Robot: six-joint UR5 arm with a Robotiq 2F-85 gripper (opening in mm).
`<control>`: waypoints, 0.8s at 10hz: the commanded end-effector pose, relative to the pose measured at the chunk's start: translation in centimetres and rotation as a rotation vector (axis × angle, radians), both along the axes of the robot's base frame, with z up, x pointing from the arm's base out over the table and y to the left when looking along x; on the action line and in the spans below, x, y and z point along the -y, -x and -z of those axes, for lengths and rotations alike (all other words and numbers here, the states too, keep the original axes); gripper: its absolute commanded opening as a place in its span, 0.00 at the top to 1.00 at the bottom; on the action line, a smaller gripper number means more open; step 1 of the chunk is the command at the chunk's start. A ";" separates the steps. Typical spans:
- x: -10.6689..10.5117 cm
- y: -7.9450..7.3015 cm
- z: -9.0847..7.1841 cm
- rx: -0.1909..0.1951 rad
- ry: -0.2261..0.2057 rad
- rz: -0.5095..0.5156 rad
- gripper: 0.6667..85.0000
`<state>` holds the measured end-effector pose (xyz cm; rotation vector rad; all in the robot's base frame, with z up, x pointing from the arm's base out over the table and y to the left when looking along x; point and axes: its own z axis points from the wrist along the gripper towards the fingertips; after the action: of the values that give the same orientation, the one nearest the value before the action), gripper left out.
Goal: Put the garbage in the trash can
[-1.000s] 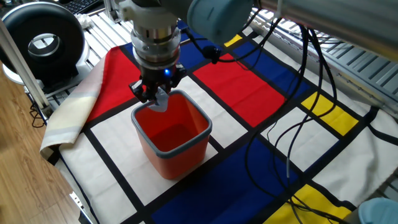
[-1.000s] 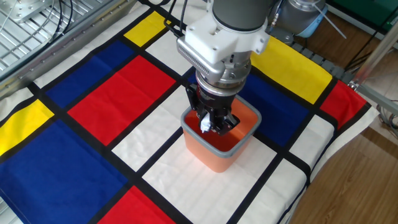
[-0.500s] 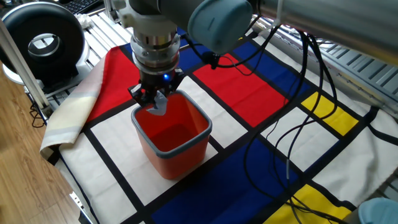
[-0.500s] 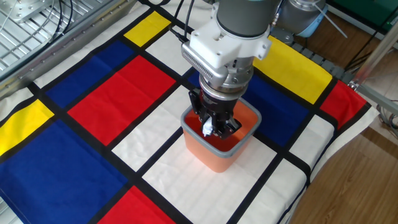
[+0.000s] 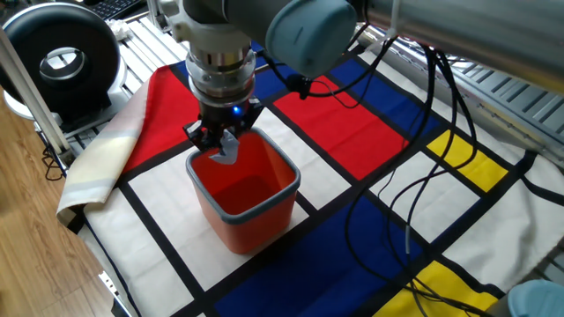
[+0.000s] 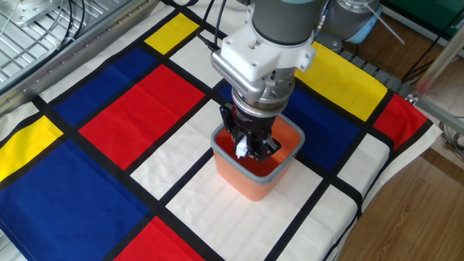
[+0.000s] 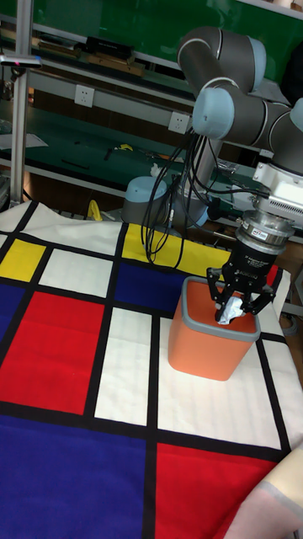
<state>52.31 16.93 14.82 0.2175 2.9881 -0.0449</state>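
Note:
The trash can (image 5: 251,202) (image 6: 286,148) (image 7: 198,341) is an orange-red square bin with a grey rim, standing on a white square of the patterned cloth. My gripper (image 5: 225,147) (image 6: 243,150) (image 7: 233,312) hangs over the bin's opening, its fingertips level with the rim, shut on the garbage (image 5: 227,148) (image 6: 240,150) (image 7: 229,312), a small white-grey crumpled wad. The wad is held above the bin's inside, near one wall.
A cloth of red, blue, yellow and white squares (image 6: 130,109) covers the table. A black round device (image 5: 62,57) sits beyond the cloth's corner. Cables (image 5: 432,132) trail from the arm across the cloth. The table's edge and wooden floor (image 6: 428,210) lie close by.
The gripper with the wad shifted very slightly, then held still over the bin. Its grasp is unchanged.

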 end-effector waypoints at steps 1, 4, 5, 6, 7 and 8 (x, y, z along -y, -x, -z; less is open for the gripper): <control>0.0 1.2 0.1 -0.049 0.001 -0.045 1.00; -0.5 1.5 0.1 -0.061 -0.012 -0.097 1.00; -0.7 1.5 0.1 -0.061 -0.018 -0.102 1.00; -0.9 1.5 0.1 -0.063 -0.029 -0.100 1.00; -1.0 1.5 0.1 -0.062 -0.032 -0.096 1.00; -1.0 1.8 0.0 -0.058 -0.034 -0.090 1.00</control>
<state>50.90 17.48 14.64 0.0837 3.0500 -0.0247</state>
